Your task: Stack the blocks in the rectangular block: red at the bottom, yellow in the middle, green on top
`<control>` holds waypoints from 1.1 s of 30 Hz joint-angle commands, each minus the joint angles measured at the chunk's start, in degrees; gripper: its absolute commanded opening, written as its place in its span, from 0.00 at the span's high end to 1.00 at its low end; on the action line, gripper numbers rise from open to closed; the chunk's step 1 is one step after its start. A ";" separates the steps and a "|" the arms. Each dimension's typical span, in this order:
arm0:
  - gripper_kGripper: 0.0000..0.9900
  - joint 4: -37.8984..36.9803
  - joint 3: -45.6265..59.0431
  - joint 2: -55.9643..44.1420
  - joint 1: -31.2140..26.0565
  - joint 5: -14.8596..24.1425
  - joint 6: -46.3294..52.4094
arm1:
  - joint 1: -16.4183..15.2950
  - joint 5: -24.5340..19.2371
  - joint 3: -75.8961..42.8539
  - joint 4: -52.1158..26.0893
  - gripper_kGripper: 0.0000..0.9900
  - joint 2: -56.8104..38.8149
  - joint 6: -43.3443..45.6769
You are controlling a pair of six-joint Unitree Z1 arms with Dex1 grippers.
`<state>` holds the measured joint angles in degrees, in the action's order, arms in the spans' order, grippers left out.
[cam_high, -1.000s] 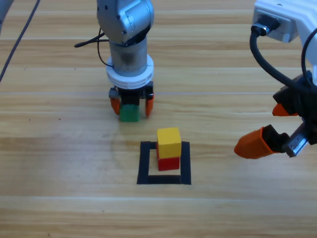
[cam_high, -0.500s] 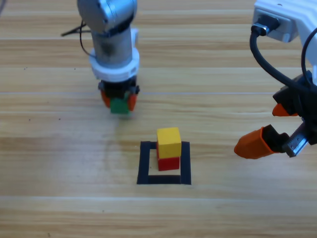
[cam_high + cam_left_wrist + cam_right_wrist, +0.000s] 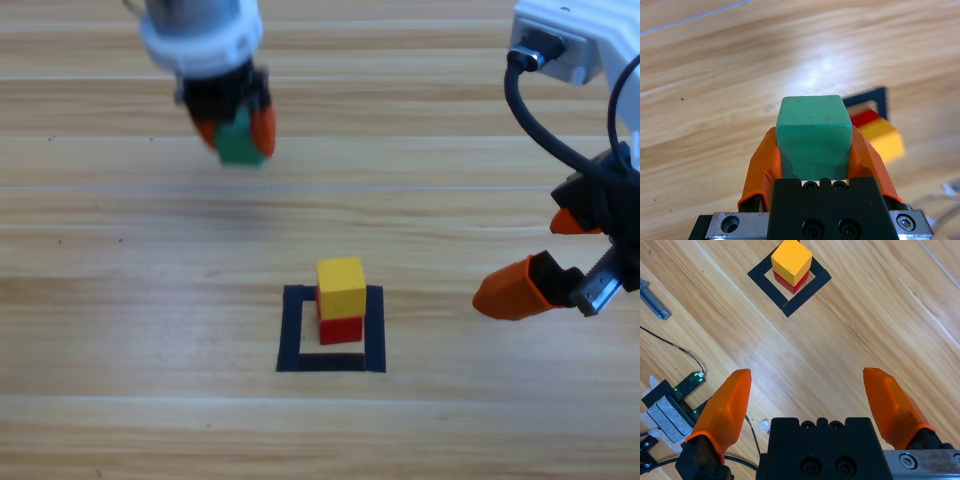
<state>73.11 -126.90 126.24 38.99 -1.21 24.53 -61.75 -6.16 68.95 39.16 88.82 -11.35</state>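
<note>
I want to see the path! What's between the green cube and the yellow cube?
Only bare wooden table lies between the held green cube and the yellow cube, plus the black tape square's edge, in the high view.

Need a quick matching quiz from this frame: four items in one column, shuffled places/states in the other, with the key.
Items:
1. green cube
2. yellow cube
3. red cube
4. right gripper

States:
A. open, holding nothing, off to the right of the tape square
B. at the bottom of the stack, inside the square
C. held between the left gripper fingers, off the table
D. resting on top of the red cube

Pairs: 1-C, 2-D, 3-B, 4-A
</note>
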 commanded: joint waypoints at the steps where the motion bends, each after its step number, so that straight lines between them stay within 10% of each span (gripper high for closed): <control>1: 1.00 4.59 -4.14 -3.19 2.15 -4.68 -3.00 | 1.45 0.71 -1.63 -0.84 0.00 -1.28 -0.69; 9: 1.00 5.99 -4.41 -1.52 10.67 -4.06 -1.68 | 1.45 0.71 -1.80 -0.92 0.00 -1.81 -0.78; 24: 1.00 6.70 -3.62 1.29 17.53 8.95 36.20 | 1.45 0.45 -1.80 -0.92 0.00 -1.63 -0.69; 33: 1.00 7.66 -4.06 5.60 17.88 9.21 34.09 | 1.45 0.45 -1.89 -0.92 0.00 -1.98 -0.60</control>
<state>80.42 -131.49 128.09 55.89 7.88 60.91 -61.75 -6.16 68.85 39.16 88.81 -11.59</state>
